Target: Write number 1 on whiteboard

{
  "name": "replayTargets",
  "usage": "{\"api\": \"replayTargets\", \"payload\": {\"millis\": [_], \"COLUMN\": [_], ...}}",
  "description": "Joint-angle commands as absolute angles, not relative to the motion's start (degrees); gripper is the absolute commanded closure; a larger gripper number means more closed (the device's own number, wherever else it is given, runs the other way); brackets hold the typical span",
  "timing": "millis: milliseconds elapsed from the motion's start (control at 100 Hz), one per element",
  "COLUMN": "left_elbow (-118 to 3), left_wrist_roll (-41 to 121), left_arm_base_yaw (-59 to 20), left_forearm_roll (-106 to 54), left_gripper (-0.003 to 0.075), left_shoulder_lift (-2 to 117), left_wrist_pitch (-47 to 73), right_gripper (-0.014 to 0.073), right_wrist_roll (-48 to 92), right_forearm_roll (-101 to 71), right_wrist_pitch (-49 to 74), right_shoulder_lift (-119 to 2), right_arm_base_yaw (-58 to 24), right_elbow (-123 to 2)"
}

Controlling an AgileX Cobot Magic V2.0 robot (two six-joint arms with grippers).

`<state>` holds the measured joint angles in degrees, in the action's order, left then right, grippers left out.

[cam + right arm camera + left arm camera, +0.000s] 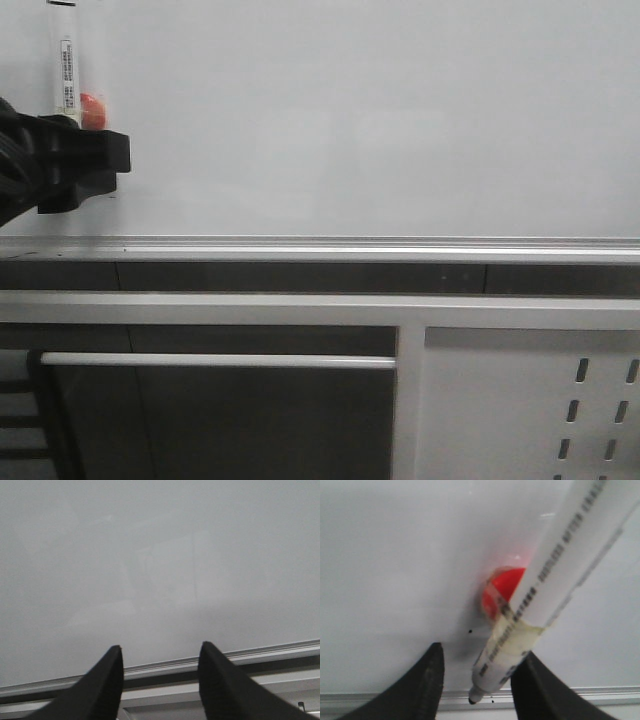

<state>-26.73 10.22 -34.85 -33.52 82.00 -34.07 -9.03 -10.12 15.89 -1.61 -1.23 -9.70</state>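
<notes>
My left gripper [477, 672] is closing around the marker [560, 580], tip close above the whiteboard [380, 120] near its silver edge strip [400, 245]; my right gripper [160, 672] hangs spread and empty; no number 1 shows yet, so I judge the stroke unwritten

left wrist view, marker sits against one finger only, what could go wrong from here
The marker rests against one finger of the left end effector, taped, so it may slip or tilt under pressure. Its tip sits near the whiteboard edge strip, leaving little room for a downward stroke.
</notes>
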Motion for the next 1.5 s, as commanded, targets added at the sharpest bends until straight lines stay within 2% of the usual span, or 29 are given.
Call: {"api": "replayTargets", "payload": {"millis": [0,90,370,420,540,590,880,980,1260,1490], "left_elbow": [-28.91,-28.91,-28.91,-28.91,-28.91,-28.91,-30.23,-30.90,-31.24,-31.24], "left_wrist_roll": [10.04,10.04,10.04,10.04,10.04,10.04,10.04,10.04,10.04,10.15], "left_arm_base_yaw": [-34.64,-34.64,-34.64,-34.64,-34.64,-34.64,-34.64,-34.44,-33.07,-33.07], "left_forearm_roll": [-29.20,-28.93,-27.07,-27.07,-27.18,-27.32,-28.30,-28.76,-29.40,-29.40], "left_gripper": [0.0513,0.0559,0.0554,0.0521,0.0360,0.0323,0.0324,0.0352,0.0501,0.0703], "left_shoulder_lift": [81.20,81.20,81.20,81.20,81.20,81.20,81.20,81.20,81.20,81.20], "left_wrist_pitch": [-41.79,-42.58,-42.45,-42.45,-42.65,-43.08,-45.88,-46.39,-46.77,-46.67], "right_gripper": [0.0280,0.0280,0.0280,0.0280,0.0280,0.0280,0.0280,0.0280,0.0280,0.0280], "right_wrist_roll": [-8.54,-8.54,-8.54,-8.54,-8.54,-8.54,-8.54,-8.54,-8.54,-8.54], "right_forearm_roll": [-9.55,-9.55,-9.55,-9.55,-9.55,-9.55,-9.55,-9.55,-9.55,-9.55], "right_wrist_pitch": [11.65,11.65,11.65,11.65,11.76,11.76,11.98,11.98,11.98,11.98], "right_shoulder_lift": [-2.84,-2.84,-2.84,-2.84,-2.84,-2.84,-2.84,-2.84,-2.84,-2.84], "right_arm_base_yaw": [-1.20,-1.20,-1.20,-1.20,-1.20,-1.20,-1.20,-1.20,-1.20,-1.20], "right_elbow": [-11.65,-11.65,-11.65,-11.65,-11.65,-11.65,-11.65,-11.65,-11.65,-11.65]}}
